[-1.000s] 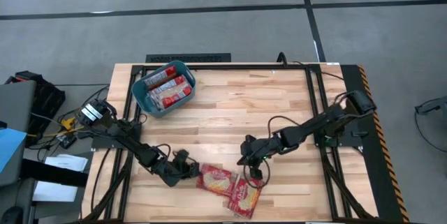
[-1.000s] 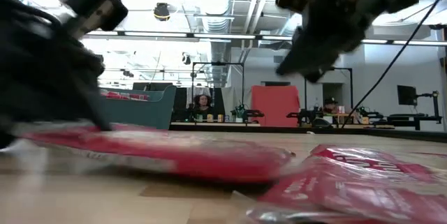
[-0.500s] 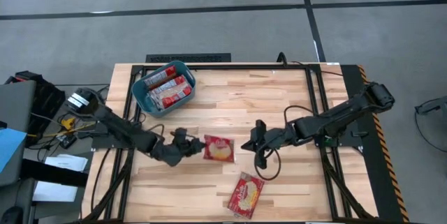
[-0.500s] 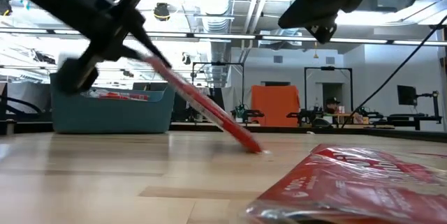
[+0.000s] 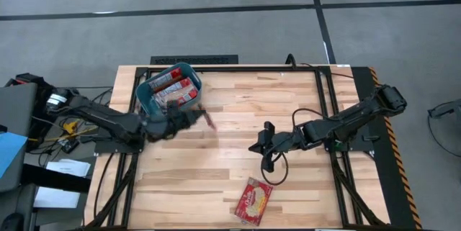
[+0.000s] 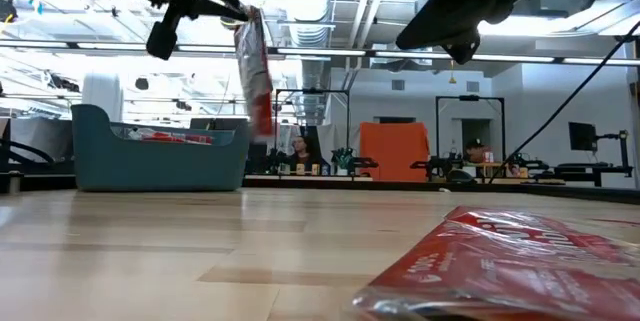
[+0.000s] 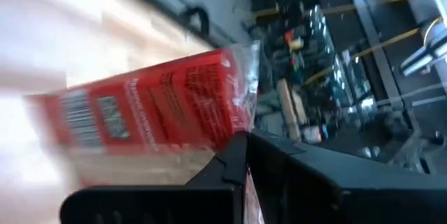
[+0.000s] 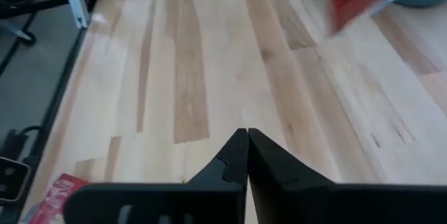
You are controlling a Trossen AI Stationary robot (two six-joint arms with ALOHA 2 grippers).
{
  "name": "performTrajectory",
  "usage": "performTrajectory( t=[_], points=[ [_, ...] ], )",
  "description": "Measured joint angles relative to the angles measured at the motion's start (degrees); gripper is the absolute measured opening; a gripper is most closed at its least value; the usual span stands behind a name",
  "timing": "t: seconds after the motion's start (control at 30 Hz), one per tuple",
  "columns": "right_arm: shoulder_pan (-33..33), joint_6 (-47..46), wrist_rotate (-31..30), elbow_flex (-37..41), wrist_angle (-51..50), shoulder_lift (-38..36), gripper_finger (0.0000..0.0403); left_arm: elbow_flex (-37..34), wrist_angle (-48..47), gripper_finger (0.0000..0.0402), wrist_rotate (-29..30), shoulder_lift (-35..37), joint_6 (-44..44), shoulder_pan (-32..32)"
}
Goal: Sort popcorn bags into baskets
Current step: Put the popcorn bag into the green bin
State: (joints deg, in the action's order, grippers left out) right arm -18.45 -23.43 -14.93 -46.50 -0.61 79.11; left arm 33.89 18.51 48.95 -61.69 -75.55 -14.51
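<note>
A red popcorn bag (image 6: 254,71) is carried clear of the tabletop (image 5: 245,123) by the left claw (image 5: 189,117), which is clamped on the packet's upper edge, just beside the near right corner of the teal basket (image 5: 146,101) at the far left. In the low view the packet is seen hanging nearly upright, its long axis running top to bottom and its free end pointing down at the wood; its printed back is shown to the left wrist camera. Several packets are already held in the basket. A second bag (image 5: 252,201) is left lying flat near the front edge, its long axis tilted toward the far right. The right claw (image 5: 263,147) is held closed and empty over mid-tabletop. A thin edge grip on a dangling packet is judged risky: it could be snagged on the basket's rim or let slip outside it.
</note>
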Motion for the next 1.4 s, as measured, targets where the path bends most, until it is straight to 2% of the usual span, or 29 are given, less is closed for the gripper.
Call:
performTrajectory(
  t=[0.3, 0.43, 0.57, 0.73, 1.03, 1.4],
  points=[
    [1.8, 1.7, 0.0, 0.0, -0.8, 0.0, 0.0020, 0.1, -7.4, 0.0000, 0.1, 13.5, 10.6, 13.7],
    [2.2, 2.9, 0.0, 0.0, -0.8, 0.0, 0.0016, 0.1, -7.7, 0.0000, -3.1, 16.9, 13.5, 20.0],
    [2.8, 2.9, 0.0, 0.0, -0.9, 0.0, 0.0029, 0.1, -9.0, 0.0000, -5.5, 18.2, 14.6, 24.2],
    [3.5, 2.9, 0.0, 0.0, -1.1, 0.0, 0.0036, 0.1, -15.9, 0.0000, -8.2, 18.2, 13.0, 28.1],
    [3.6, 2.9, 0.0, 0.0, -2.5, 0.1, 0.0018, -0.4, -29.5, 0.0000, -10.2, 18.2, 9.1, 32.9],
    [3.6, 2.9, 0.0, 0.0, -3.7, 0.1, 0.0036, -0.4, -47.1, 0.0000, -15.5, 18.8, 2.6, 34.2]
  ],
)
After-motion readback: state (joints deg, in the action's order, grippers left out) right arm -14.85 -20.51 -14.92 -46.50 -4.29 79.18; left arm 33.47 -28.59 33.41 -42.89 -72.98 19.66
